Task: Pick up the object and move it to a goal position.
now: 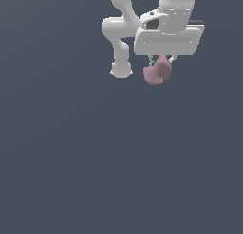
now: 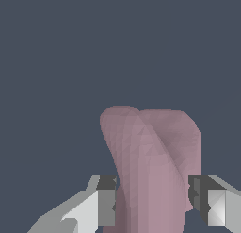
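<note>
Object (image 1: pixel 155 73) sits between the fingers of the hand (image 1: pixel 159 62), hanging just below the hand's white body. Dusty pink, matte, lumpy. In the exterior view it reads as two lobes: a larger rounded one low and toward the exterior view's left, a smaller stubby one rising into the hand.

Wrist view: object (image 2: pixel 153 166) fills the gap between the two fingertips, a tall folded shape with a rounded crest and a crease running down its middle. One dark fingertip pad (image 2: pixel 106 201) is touching its side; the opposite pad (image 2: pixel 197 194) also meets its edge. So the hand (image 2: pixel 153 201) is closed on the object, jaws at a moderate width set by the blob itself, not fully shut.

Most of the object sticks out past the fingertips, away from the hand; only its near end is pinched.

Above the object in the exterior view: the hand's flat white housing, then the arm (image 1: pixel 124 31), whose white links curve off toward the exterior view's left of the hand, ending in a rounded joint roughly level with the object.

Background around the object is uniform dark blue-grey in both views. The object is not touching any surface.
</note>
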### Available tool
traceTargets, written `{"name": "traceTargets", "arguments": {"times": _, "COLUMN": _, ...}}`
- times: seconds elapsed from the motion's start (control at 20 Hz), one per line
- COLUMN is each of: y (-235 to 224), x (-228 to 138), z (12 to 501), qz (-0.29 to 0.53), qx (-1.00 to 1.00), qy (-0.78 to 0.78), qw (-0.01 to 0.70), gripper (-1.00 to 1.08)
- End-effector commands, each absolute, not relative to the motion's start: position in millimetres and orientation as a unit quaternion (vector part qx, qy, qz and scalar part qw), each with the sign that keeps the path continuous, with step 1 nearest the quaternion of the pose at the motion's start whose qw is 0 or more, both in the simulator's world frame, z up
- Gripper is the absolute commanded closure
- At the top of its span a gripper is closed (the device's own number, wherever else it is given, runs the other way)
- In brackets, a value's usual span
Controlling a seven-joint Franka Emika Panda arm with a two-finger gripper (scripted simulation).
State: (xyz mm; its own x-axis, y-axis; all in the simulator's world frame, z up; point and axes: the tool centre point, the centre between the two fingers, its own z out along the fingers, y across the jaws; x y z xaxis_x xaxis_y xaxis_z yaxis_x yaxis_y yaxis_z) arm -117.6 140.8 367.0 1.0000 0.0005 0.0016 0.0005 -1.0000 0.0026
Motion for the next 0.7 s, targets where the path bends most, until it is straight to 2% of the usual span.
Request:
{"name": "traceTargets", "arguments": {"times": 0.0, "y": 152.9, "x": -122.6, "z": 379.8, "qz": 0.000, "qx": 1.000, "qy": 0.000, "qw": 0.001, "gripper": 1.08}}
{"name": "traceTargets", "arguments": {"times": 0.65, "y": 167.0, "x": -125.7, "z": 394.0, "qz": 0.000, "qx": 1.000, "qy": 0.000, "qw": 0.000, "gripper": 1.08}}
